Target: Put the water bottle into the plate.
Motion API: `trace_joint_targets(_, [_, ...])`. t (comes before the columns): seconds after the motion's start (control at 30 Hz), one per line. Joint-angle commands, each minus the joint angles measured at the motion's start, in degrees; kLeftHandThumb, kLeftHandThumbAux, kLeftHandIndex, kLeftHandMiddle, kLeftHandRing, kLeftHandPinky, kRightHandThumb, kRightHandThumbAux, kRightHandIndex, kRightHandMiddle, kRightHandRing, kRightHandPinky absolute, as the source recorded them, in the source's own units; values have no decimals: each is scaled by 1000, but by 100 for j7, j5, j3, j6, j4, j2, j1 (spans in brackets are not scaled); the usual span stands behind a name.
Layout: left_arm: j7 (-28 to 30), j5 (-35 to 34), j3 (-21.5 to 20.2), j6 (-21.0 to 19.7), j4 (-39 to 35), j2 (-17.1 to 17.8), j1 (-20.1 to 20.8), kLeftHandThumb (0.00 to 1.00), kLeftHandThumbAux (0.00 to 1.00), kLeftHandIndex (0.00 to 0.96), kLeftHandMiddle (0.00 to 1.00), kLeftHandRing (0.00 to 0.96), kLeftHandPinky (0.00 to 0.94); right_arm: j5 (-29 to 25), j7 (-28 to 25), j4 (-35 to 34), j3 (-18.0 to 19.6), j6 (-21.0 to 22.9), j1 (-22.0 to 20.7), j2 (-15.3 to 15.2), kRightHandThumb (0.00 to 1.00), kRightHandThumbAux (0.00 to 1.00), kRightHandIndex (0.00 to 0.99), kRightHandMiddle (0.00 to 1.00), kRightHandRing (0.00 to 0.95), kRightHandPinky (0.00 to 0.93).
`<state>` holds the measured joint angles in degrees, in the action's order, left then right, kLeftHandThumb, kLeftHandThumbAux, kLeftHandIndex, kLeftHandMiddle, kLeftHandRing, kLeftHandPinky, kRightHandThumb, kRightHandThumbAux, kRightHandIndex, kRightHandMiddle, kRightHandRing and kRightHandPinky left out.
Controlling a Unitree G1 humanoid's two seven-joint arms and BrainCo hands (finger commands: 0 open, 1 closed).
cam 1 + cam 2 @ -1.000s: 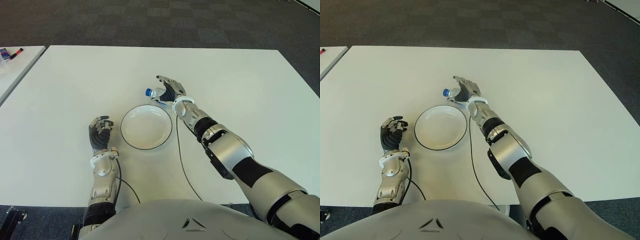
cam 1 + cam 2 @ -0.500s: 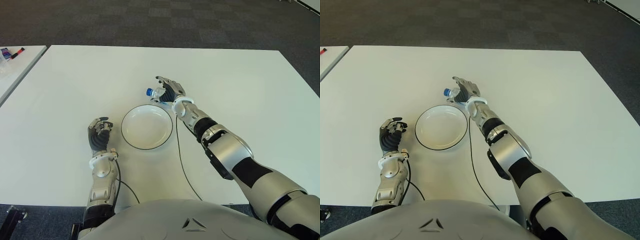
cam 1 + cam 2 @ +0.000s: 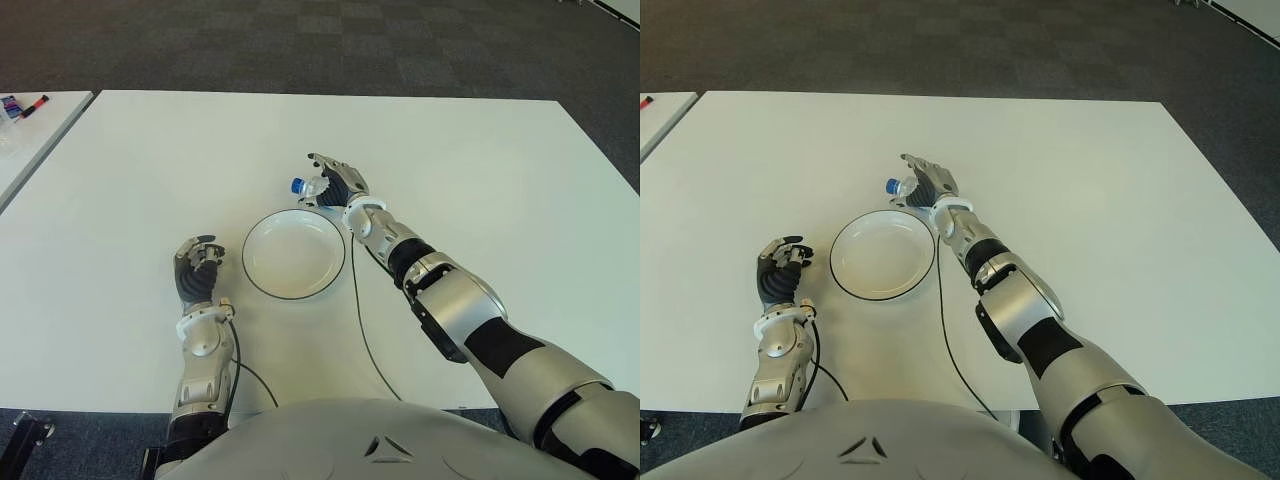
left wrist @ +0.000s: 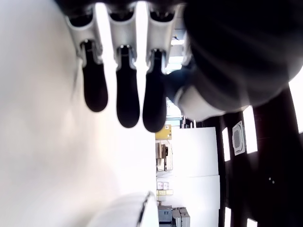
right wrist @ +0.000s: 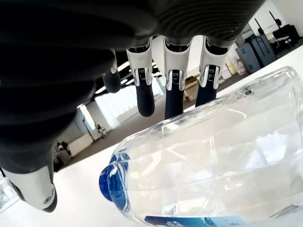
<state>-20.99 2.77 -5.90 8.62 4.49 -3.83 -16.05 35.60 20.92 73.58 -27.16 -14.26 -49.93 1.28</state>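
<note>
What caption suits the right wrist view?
Right hand, fingers open, poised over a clear water bottle lying on its side.

A round white plate with a dark rim (image 3: 846, 284) sits on the broad white table (image 3: 1080, 190). Just beyond its far right edge lies a clear plastic water bottle with a blue cap (image 3: 897, 187) — the right hand (image 3: 924, 181) is over it, fingers arched. The left hand (image 3: 780, 273) shows to the plate's left, fingers curled, apart from it. A thin black cable (image 3: 944, 330) runs past the plate's right side.
</note>
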Motion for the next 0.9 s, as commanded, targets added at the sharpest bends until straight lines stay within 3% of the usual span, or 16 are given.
trace_joint_targets(0.03, [-42, -23, -4, -129, -3, -234, -144, 689, 722, 424, 543, 513, 472, -82, 6, -48, 46, -180, 119, -31, 228, 651, 57, 217, 287, 365])
trace_joint_targets(0.5, [-3, 1, 58, 90, -60, -236, -242, 689, 722, 425, 546, 513, 481, -88, 186, -135, 107, -575, 237, -108, 171, 666, 67, 238, 310, 368])
trace_joint_targets(0.9, [-28, 22, 87, 157, -113, -267, -290, 690, 721, 426, 551, 515, 480, -147, 217, -152, 196, -768, 256, -144, 191, 672, 73, 241, 300, 353])
